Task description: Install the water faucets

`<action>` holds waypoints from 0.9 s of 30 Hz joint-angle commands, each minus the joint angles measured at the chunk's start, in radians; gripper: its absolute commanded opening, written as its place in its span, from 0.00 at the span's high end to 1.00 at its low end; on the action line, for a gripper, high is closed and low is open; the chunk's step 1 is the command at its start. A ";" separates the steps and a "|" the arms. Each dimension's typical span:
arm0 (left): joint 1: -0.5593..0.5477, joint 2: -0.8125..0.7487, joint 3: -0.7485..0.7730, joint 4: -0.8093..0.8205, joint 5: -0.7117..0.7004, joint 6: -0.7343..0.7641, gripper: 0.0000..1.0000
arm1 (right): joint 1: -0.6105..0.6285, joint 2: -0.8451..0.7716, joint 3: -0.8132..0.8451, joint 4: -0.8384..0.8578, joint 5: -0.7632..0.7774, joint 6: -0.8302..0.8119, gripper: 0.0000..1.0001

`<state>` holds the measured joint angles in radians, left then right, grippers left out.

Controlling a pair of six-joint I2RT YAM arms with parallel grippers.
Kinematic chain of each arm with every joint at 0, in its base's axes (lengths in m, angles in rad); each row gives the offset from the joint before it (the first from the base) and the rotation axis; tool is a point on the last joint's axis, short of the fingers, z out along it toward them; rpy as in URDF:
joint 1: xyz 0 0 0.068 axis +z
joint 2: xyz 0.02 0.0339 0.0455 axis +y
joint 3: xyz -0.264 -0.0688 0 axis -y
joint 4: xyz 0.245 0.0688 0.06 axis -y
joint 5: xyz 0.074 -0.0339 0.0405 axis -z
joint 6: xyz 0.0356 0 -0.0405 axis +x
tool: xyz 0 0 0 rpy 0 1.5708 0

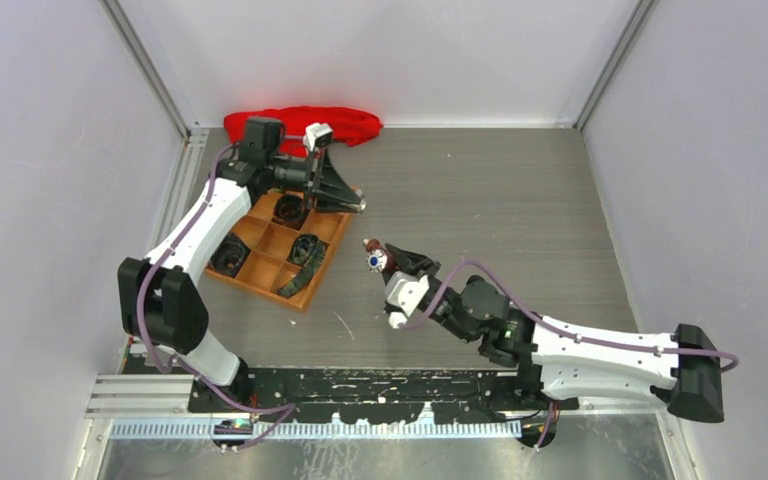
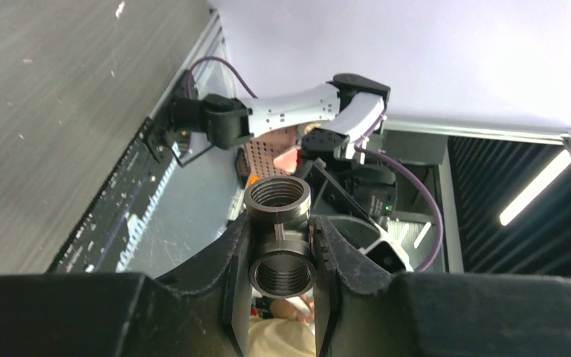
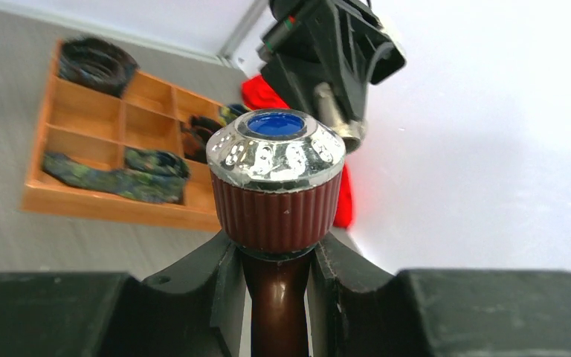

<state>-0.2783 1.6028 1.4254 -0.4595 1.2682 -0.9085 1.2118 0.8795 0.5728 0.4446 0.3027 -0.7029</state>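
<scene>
A water faucet [image 3: 275, 186], reddish-brown with a ribbed knob and a silvery cap with a blue centre, is pinched by its stem in my right gripper [image 3: 275, 249], which is shut on it. In the top view that faucet [image 1: 373, 258] hangs over mid-table at the right gripper [image 1: 388, 262]. My left gripper [image 2: 279, 232] is shut on a dark threaded pipe fitting [image 2: 277, 199] with two open threaded mouths. The left gripper [image 1: 352, 198] hovers by the far right corner of the wooden tray [image 1: 305, 297], its tips pointing toward the right gripper.
The orange wooden tray [image 3: 111, 208] has several compartments with dark coiled straps [image 1: 306, 249] in them. A red cloth [image 1: 305, 122] lies against the back wall. White walls close in the left, right and rear sides. The arm bases sit on a black rail [image 1: 380, 385] at the near edge.
</scene>
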 commanded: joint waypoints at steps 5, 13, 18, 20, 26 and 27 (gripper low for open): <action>0.016 -0.045 0.003 -0.265 0.170 0.240 1.00 | 0.029 0.034 0.043 0.187 0.207 -0.192 1.00; 0.015 -0.059 -0.056 -0.247 0.176 0.241 1.00 | 0.025 0.050 -0.049 0.280 0.171 -0.287 1.00; 0.014 -0.079 -0.064 -0.292 0.161 0.280 1.00 | 0.025 -0.007 -0.151 0.344 0.073 -0.322 1.00; 0.014 -0.085 -0.068 -0.315 0.158 0.294 1.00 | 0.027 -0.052 -0.169 0.297 0.010 -0.330 1.00; -0.022 -0.068 -0.089 -0.394 0.146 0.337 1.00 | 0.043 -0.157 -0.169 0.122 -0.050 -0.364 1.00; -0.038 -0.066 -0.090 -0.398 0.148 0.340 1.00 | 0.046 -0.165 -0.167 0.109 -0.047 -0.370 1.00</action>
<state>-0.2790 1.5578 1.3388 -0.7773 1.3777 -0.6098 1.2407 0.7628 0.3851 0.5694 0.2993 -1.0241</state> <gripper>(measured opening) 0.295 0.360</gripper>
